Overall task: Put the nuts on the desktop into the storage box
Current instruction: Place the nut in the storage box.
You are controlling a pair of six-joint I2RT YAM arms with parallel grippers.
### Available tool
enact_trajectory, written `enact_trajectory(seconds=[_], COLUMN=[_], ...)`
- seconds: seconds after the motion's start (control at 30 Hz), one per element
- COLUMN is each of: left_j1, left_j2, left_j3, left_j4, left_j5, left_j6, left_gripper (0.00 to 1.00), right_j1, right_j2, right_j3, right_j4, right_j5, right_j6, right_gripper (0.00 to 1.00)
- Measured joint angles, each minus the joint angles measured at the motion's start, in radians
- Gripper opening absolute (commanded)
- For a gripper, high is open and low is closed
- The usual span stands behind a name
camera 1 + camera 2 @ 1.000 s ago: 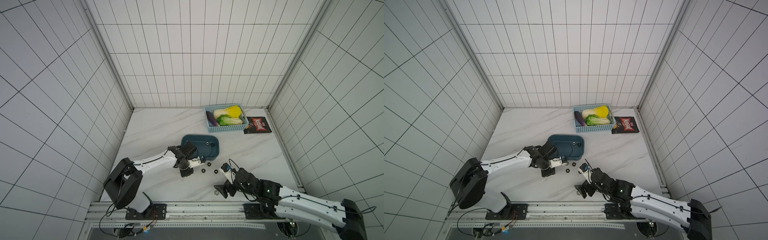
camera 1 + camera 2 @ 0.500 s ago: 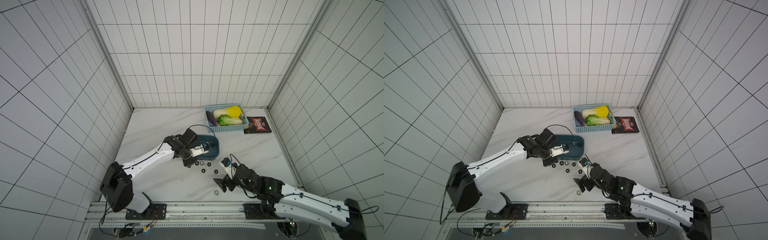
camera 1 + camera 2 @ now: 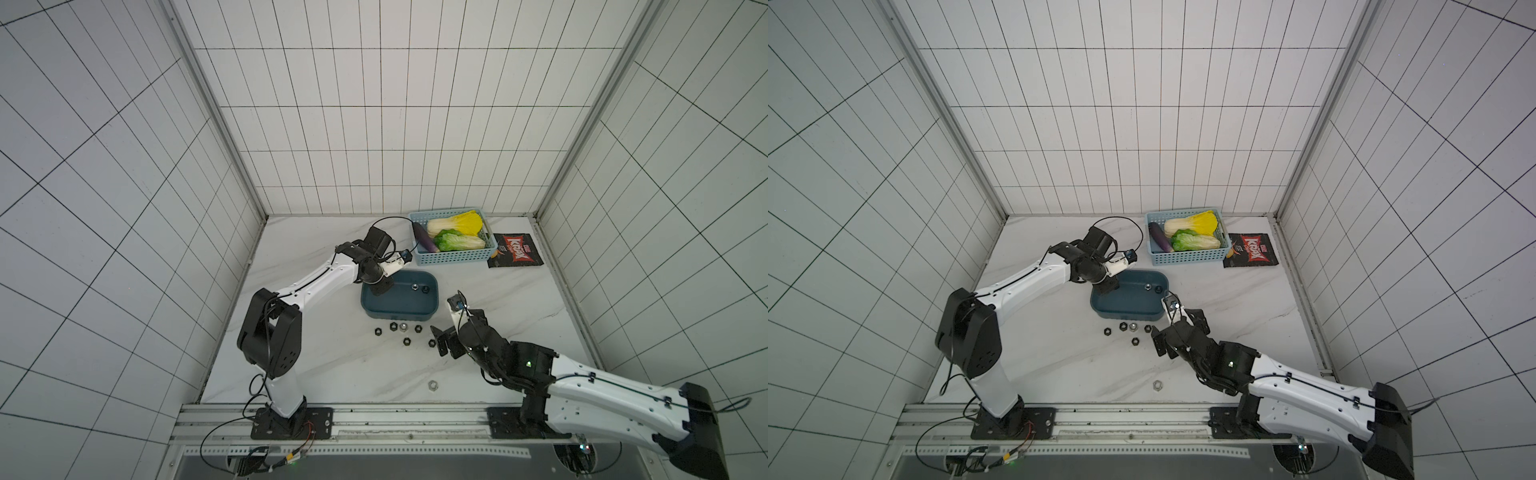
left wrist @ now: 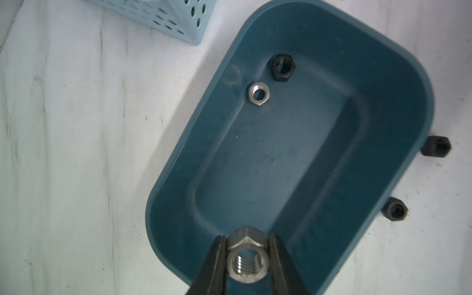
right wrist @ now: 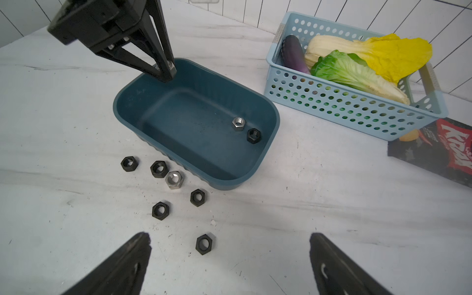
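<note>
Moved: left gripper [image 3: 379, 286] has gone from the desktop [image 3: 332, 374] cluster to over the storage box [image 3: 395, 313], 9 o'clock end.
Left grasp: clenched on a silver nut [image 4: 247, 265].
Right gripper [image 5: 228, 236]: spread wide, empty.
Boxed nuts [image 5: 238, 124]: two, 2 o'clock corner.
Loose nuts [image 5: 174, 179]: seven on the box's 6 o'clock side.

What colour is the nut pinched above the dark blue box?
Shiny silver. The nut shows best in the left wrist view.

Left arm [image 3: 320, 280] and right arm [image 3: 602, 392]: white shells, black joint housings, black cables. The right arm has a green indicator [image 3: 528, 363].
</note>
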Motion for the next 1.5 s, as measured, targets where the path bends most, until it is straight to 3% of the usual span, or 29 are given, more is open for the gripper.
enact_trajectory(seconds=[0.67, 1.3, 1.5], left_j1=[0.031, 0.043, 0.043], left_j2=[0.174, 0.233, 0.233], left_j3=[0.008, -0.024, -0.024], left_j4=[0.175, 0.237, 0.238], left_j5=[-0.104, -0.111, -0.111], left_j6=[-0.109, -0.139, -0.14], left_gripper=[0.11, 0.17, 0.25], right_j1=[0.0, 0.0, 0.0], right_j2=[0.28, 0.303, 0.303], right_j3=[0.146, 0.15, 0.15], right_j4=[0.002, 0.003, 0.002], right_j5=[0.011, -0.02, -0.021], right_j6=[0.095, 0.113, 0.114], right_gripper=[1.0, 1.0, 1.0])
